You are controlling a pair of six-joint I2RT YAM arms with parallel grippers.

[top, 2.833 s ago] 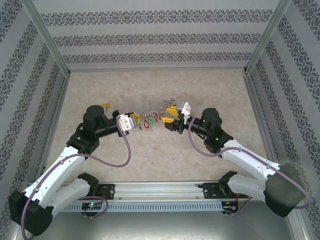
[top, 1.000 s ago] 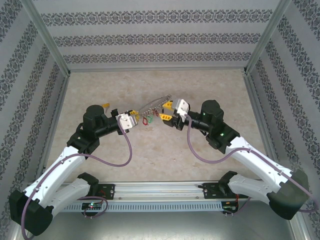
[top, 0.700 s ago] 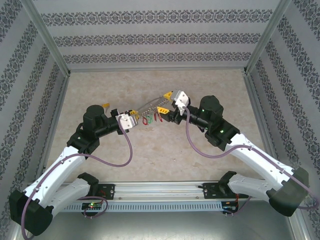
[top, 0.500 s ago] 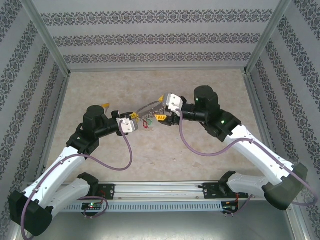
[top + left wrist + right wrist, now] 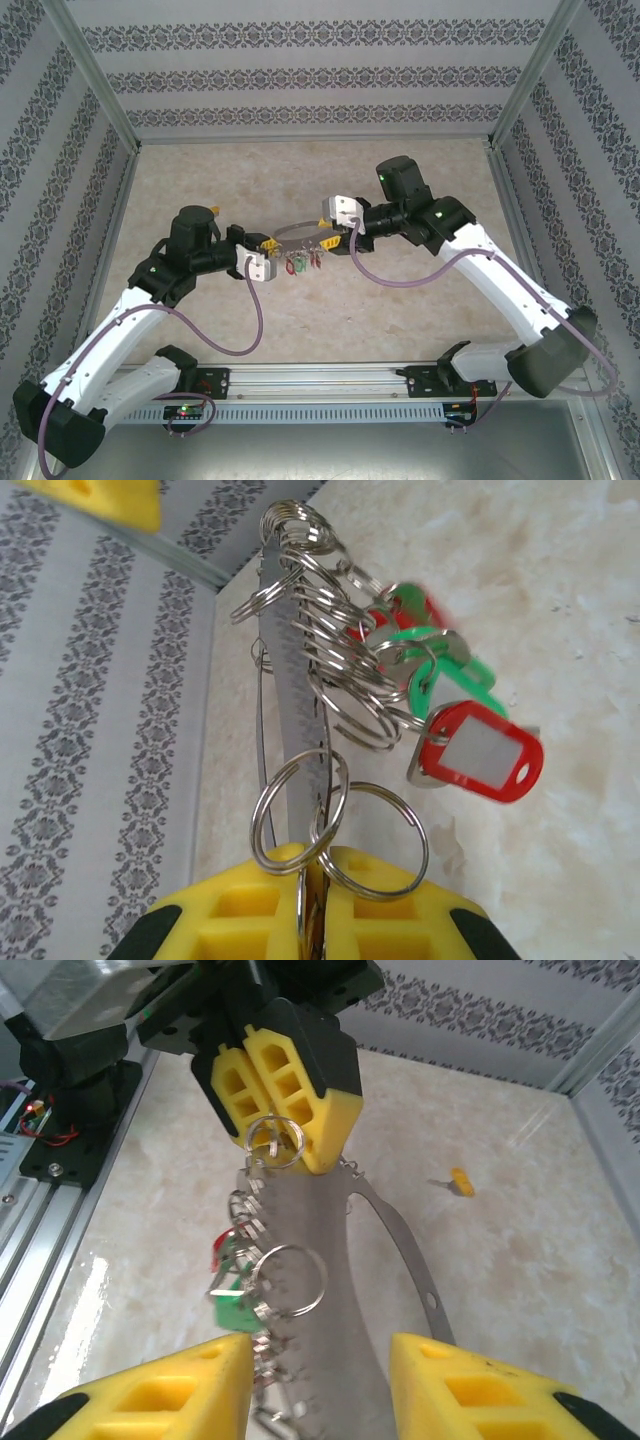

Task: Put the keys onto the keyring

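Note:
The keyring (image 5: 298, 232) is a long silver metal loop held off the table between both arms. My left gripper (image 5: 265, 245) is shut on its near end (image 5: 290, 680), yellow fingers (image 5: 380, 920) pressed together over two small rings. Keys with red (image 5: 480, 755) and green (image 5: 450, 670) tags hang from a row of small rings along the loop, seen below it from above (image 5: 300, 264). My right gripper (image 5: 318, 1355) stands open, its yellow fingers (image 5: 170, 1400) straddling the keyring's flat band (image 5: 310, 1220) with a gap on each side. The left gripper (image 5: 285, 1160) faces it.
A key with a yellow tag (image 5: 460, 1181) lies alone on the marble tabletop (image 5: 420, 180) beyond the left arm. Patterned walls (image 5: 320, 75) and metal posts enclose the table. The rail (image 5: 320, 380) with both arm bases runs along the near edge.
The right arm has turned its gripper at the keyring, keeping it about as far from the left gripper. The left arm shifted slightly and kept its hold.

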